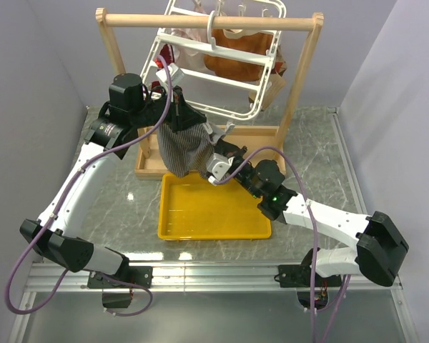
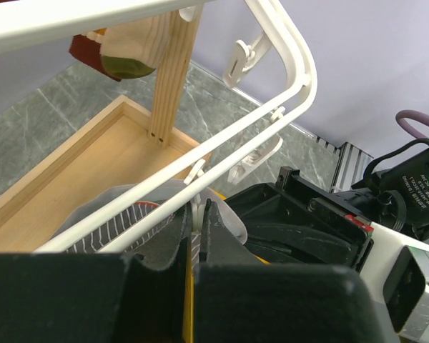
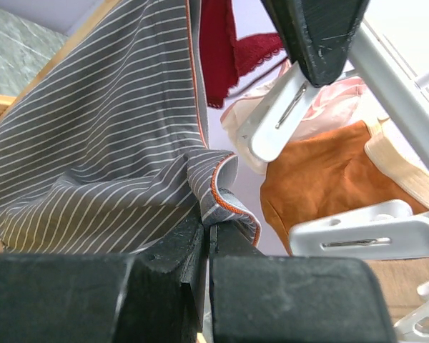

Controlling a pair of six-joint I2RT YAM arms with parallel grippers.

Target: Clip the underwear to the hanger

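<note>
The grey striped underwear (image 1: 186,146) hangs below the lower rim of the white hanger (image 1: 222,68), above the yellow tray. My left gripper (image 1: 175,101) is at that rim, over the cloth's top. In the left wrist view it (image 2: 195,211) is shut on a white clip (image 2: 195,223) under the hanger's bars (image 2: 272,121), with striped cloth (image 2: 118,223) just below. My right gripper (image 1: 213,148) is shut on the underwear's right edge. In the right wrist view it (image 3: 209,223) pinches the orange-trimmed hem (image 3: 225,204). Two free clips (image 3: 272,121) hang close by.
The wooden frame stand (image 1: 207,21) carries the hanger, and its base tray (image 1: 257,136) lies behind. The yellow tray (image 1: 207,214) sits under the underwear. An orange-brown garment (image 1: 236,53) and a dark red underwear (image 3: 225,50) hang on the hanger.
</note>
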